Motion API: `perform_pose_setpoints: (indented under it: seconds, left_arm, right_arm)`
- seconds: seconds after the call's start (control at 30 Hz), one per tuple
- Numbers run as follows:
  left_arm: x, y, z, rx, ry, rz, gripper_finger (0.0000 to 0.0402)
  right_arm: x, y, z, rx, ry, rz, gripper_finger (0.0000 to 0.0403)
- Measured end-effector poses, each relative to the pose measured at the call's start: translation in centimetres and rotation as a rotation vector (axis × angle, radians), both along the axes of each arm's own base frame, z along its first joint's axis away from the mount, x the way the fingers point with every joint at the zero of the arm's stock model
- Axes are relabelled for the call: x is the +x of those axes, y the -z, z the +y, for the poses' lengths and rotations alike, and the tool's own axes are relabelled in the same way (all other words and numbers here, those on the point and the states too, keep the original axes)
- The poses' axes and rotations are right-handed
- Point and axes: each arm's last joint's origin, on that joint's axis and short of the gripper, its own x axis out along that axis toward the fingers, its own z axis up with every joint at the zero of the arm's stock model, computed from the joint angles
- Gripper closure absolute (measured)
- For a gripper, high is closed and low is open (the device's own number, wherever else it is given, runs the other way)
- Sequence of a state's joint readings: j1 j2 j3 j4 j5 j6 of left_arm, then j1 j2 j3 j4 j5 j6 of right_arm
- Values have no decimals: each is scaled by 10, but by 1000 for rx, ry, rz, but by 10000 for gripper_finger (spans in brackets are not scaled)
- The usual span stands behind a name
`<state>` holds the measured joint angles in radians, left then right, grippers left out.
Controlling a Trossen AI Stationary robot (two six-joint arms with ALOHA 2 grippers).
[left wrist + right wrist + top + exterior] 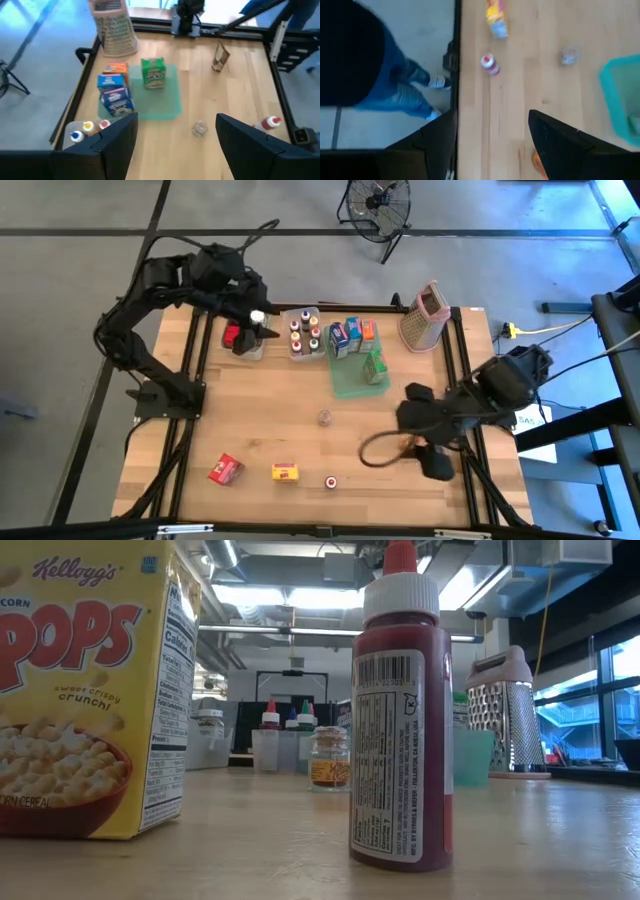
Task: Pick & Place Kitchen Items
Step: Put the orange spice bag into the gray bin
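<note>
My left gripper [250, 320] hangs open high over the table's far left corner, above a clear bin holding a red item [238, 338]; nothing lies between its fingers [120, 140]. My right gripper [410, 420] hangs open above the table's right part, with nothing between its fingers [560, 145]. Blue [114, 92], orange [116, 68] and green [153, 73] cartons stand on the green tray [350, 385]. A small clear jar [325, 417] stands mid-table. A red carton [226, 470], a yellow carton [286, 472] and a red bottle [330, 481] lie near the near edge.
A clear bin of small capped jars [303, 333] sits by the tray. The box grater [425, 317] stands at the far right corner. A brown packet [220, 55] stands under the right arm. A person's legs [405, 85] show beyond the near edge.
</note>
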<state>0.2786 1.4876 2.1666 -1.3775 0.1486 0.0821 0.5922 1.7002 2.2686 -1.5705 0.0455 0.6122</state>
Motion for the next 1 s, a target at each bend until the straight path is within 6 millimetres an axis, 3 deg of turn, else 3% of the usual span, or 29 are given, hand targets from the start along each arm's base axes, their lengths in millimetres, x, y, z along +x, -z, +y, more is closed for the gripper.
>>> perform_pose_setpoints:
  seconds: [0.2, 0.43, 0.73, 1.0]
  left_arm:
    - [10, 6, -12, -34, 43, 40, 139]
    - [16, 8, -24, -59, 64, 46, 139]
    - [20, 9, -28, -88, -58, 49, 139]
    - [24, 10, -53, -54, -79, 53, 139]
  right_arm:
    - [-34, 17, -8, -2, 73, 94, 153]
    - [-64, 62, -25, -79, 154, 235, 153]
    - [-74, 114, -32, -218, 73, 385, 153]
    - [-72, 153, -34, -305, 16, 458, 153]
